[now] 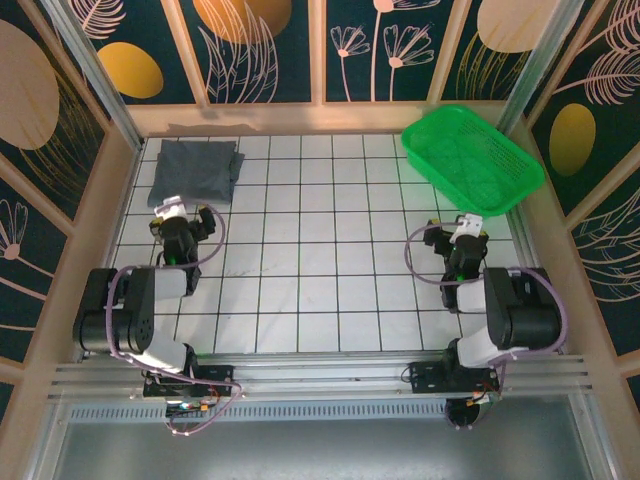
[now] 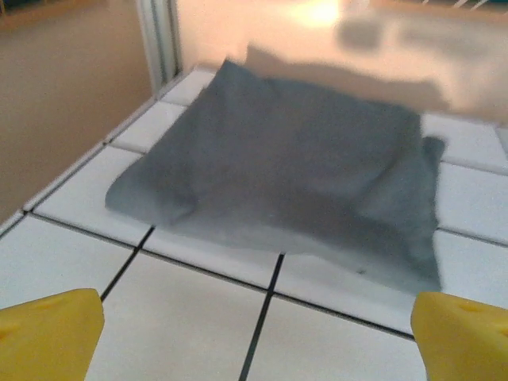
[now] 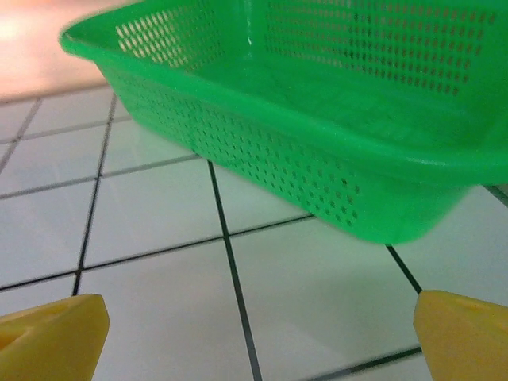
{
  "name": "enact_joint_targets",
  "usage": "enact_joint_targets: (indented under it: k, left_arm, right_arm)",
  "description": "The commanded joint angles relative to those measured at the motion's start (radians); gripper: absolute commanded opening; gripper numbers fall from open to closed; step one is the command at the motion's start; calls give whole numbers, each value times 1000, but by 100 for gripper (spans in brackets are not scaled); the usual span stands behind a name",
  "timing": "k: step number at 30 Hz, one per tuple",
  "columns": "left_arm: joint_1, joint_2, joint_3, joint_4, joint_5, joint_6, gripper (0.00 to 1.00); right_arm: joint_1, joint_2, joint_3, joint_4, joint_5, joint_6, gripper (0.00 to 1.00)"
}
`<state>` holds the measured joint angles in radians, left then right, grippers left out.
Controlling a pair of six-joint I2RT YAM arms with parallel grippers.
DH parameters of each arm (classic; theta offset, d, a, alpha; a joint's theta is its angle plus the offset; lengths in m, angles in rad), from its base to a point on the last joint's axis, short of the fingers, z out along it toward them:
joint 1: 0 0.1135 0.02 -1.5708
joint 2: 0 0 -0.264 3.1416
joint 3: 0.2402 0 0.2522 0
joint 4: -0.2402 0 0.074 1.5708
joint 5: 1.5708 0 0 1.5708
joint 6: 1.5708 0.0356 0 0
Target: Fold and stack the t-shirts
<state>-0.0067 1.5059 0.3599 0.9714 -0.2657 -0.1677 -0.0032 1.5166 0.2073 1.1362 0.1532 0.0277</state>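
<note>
A folded pile of slate blue-grey t-shirts (image 1: 194,171) lies flat at the far left corner of the tiled table; in the left wrist view the t-shirts (image 2: 294,167) rest on the tiles just ahead of the fingers. My left gripper (image 1: 181,214) sits just short of the pile's near edge, open, its yellow fingertips (image 2: 49,332) wide apart over bare tile. My right gripper (image 1: 456,233) is open near the right side, with yellow fingertips (image 3: 464,333) spread and nothing between them.
A green plastic mesh basket (image 1: 472,160) stands at the far right corner, its near wall (image 3: 262,151) close in front of the right gripper. Wooden walls (image 1: 90,230) ring the white tiled table (image 1: 320,260).
</note>
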Motion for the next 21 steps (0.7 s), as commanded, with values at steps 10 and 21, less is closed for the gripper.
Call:
enact_joint_targets:
  k: [10,21]
  left_arm:
    - [-4,17,-134,320,8,48,99]
    - [-4,14,-136,321,8,49,99]
  right_arm:
    - [-11,23,24,118,-126,-20,99]
    - [-27,23,29,103,-158,-14,99]
